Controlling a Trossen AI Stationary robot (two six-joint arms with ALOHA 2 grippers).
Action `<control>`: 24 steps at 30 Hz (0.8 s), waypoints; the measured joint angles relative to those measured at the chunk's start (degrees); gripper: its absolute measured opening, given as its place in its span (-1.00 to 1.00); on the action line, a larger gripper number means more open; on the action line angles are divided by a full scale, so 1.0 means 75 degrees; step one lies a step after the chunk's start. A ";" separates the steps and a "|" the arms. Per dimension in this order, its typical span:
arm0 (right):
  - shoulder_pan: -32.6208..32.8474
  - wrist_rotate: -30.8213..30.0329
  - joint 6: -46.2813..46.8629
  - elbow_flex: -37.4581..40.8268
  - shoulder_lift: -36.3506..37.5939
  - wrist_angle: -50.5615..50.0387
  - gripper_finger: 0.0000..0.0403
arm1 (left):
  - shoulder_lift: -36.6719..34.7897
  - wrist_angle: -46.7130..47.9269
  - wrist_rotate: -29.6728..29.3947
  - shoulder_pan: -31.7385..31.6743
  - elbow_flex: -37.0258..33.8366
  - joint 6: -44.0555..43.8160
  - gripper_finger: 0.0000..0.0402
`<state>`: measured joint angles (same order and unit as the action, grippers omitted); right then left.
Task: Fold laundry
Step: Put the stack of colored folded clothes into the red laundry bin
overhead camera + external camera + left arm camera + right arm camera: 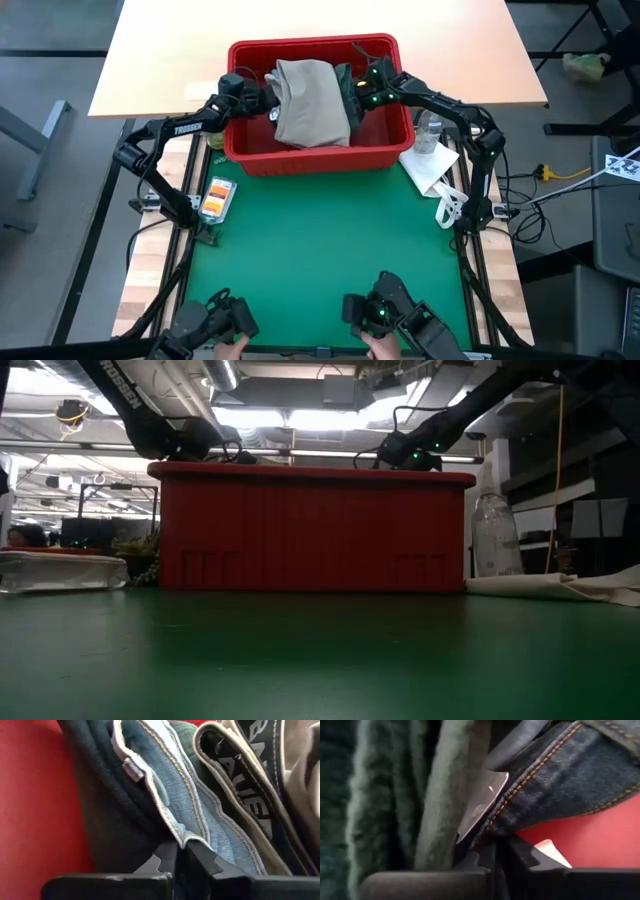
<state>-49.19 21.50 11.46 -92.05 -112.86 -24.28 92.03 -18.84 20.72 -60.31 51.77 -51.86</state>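
A red basket stands at the table's far middle and holds the laundry. A beige khaki piece lies on top, with a dark olive green piece to its right. My left gripper is shut inside the basket's left side, its tips at the light blue denim, beside dark navy cloth. My right gripper is shut inside the basket's right side, its tips at dark navy jeans, next to the green piece. My left gripper's shut fingertips meet the light blue denim's stitched hem edge, slanting down from the basket's left side. I cannot tell whether any cloth lies between the fingers. My right gripper's shut fingertips reach the dark jeans' seamed edge beside a pale label, slanting down from the basket's right. Whether cloth is pinched I cannot tell.
Right of the basket stand a clear bottle and a white cloth sheet, with a white object nearer. An orange packet lies at the mat's left edge. The green mat lies in front of the basket.
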 joint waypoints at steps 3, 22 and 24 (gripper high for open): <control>0.0006 -0.0272 -0.0062 -0.0009 0.0000 0.0007 -0.80 | -0.0001 -0.0033 -0.0100 -0.0013 -0.0006 0.0019 -0.84; -0.0548 0.0104 -0.1904 -0.1206 0.0000 -0.1955 -0.34 | -0.0567 -0.0094 -0.0481 -0.0082 -0.0050 0.0989 -0.35; -0.0516 -0.0338 -0.2339 -0.1562 0.0004 -0.2431 -0.34 | -0.0713 -0.0113 -0.0708 -0.0081 -0.0050 0.1005 -0.36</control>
<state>-53.06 18.97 -6.08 -103.76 -112.83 -42.51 86.68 -19.69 15.41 -60.91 51.40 -44.32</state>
